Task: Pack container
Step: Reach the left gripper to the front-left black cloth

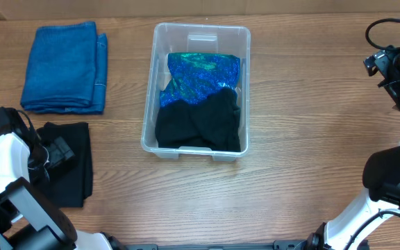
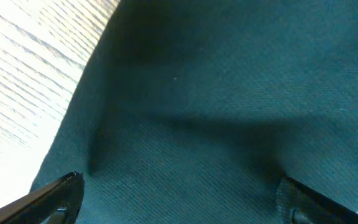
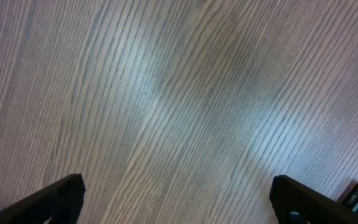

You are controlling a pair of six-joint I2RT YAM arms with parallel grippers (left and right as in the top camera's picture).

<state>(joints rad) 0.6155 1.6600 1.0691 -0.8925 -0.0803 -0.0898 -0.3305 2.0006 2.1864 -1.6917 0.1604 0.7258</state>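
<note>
Overhead view: the clear container [image 1: 151, 97] stands at the centre of the wooden table [image 1: 311, 111], holding a shiny blue-green cloth [image 1: 203, 73] at its far end and a black cloth [image 1: 200, 125] at its near end. A folded blue towel [image 1: 64, 67] lies apart to its left. Left wrist view: the left gripper [image 2: 179, 199], fingers wide apart, hangs over a black garment [image 2: 229, 93]. Right wrist view: the right gripper [image 3: 176, 199], fingers likewise spread, holds nothing above the tabletop.
</note>
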